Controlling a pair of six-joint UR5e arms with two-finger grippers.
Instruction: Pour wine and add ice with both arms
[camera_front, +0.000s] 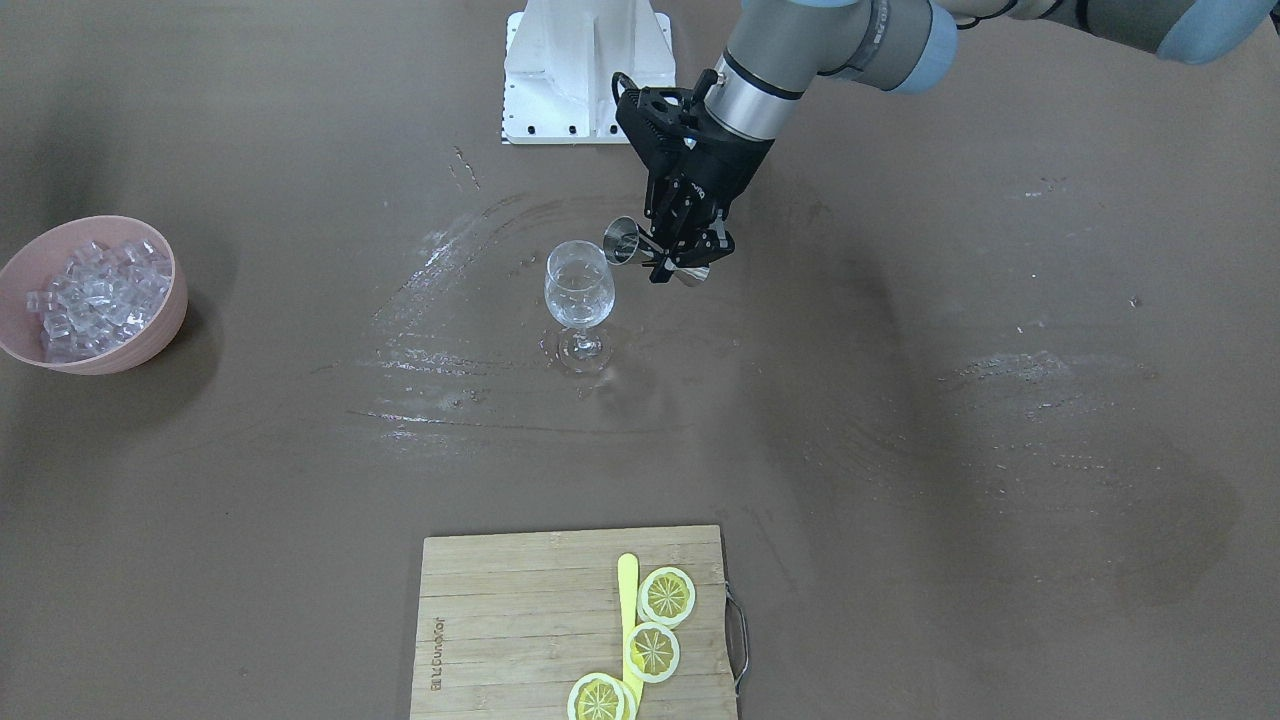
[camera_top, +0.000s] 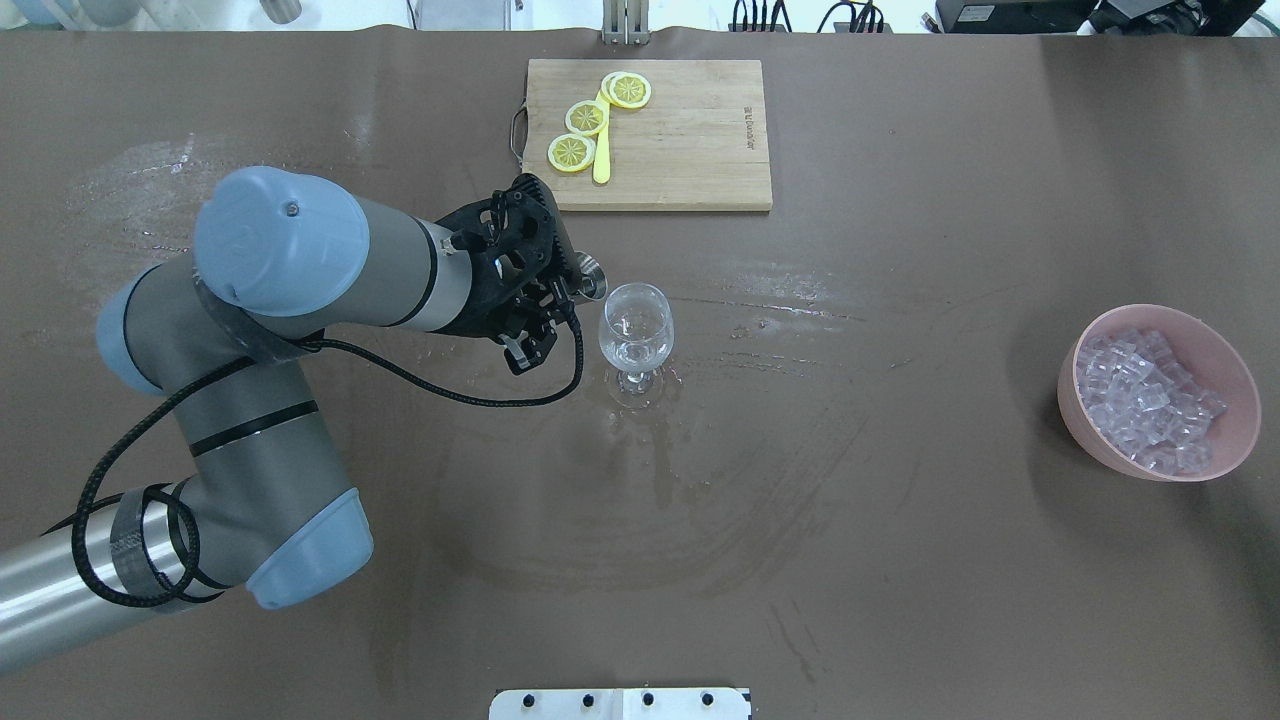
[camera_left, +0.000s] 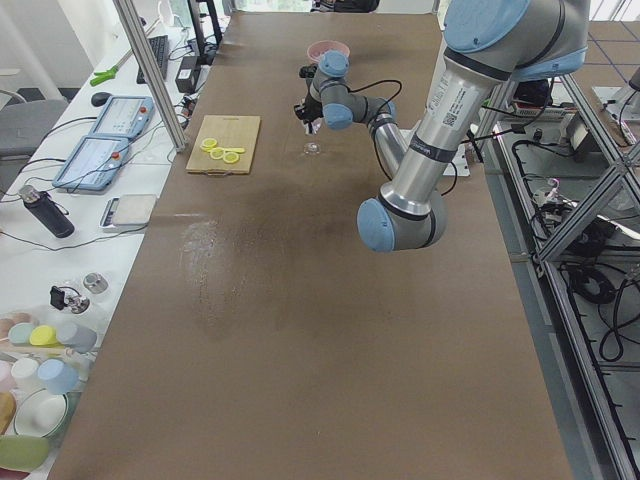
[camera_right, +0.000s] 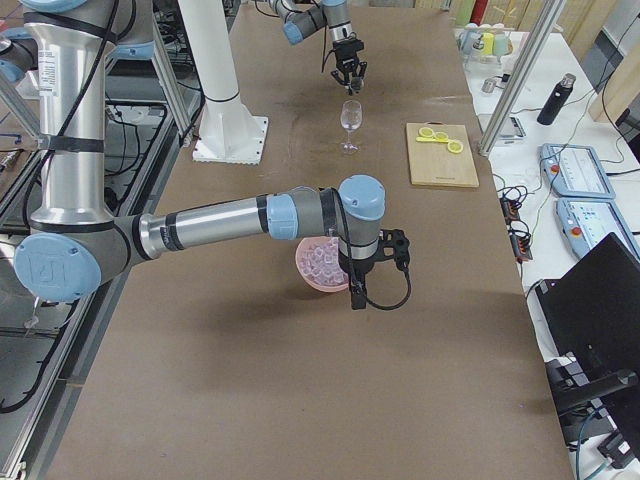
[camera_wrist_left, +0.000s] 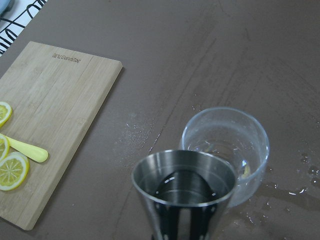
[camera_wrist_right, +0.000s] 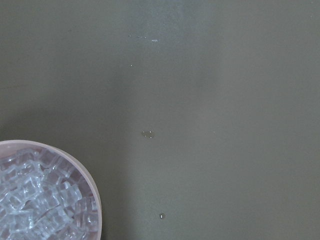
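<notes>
Steel jigger (camera_wrist_left: 185, 192), tipped sideways just beside the rim of the wine glass (camera_front: 579, 290), sits clamped in the left gripper (camera_front: 685, 262). Pouring has not started yet, and the next move needs a further tilt. Ice (camera_front: 95, 290) fills the pink bowl (camera_front: 160, 335) at the robot's right. The right gripper (camera_right: 356, 298) hangs near it, and I cannot tell whether it is wide or closed.

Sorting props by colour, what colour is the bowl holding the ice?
The bowl is pale pink, clearest in the overhead view.
</notes>
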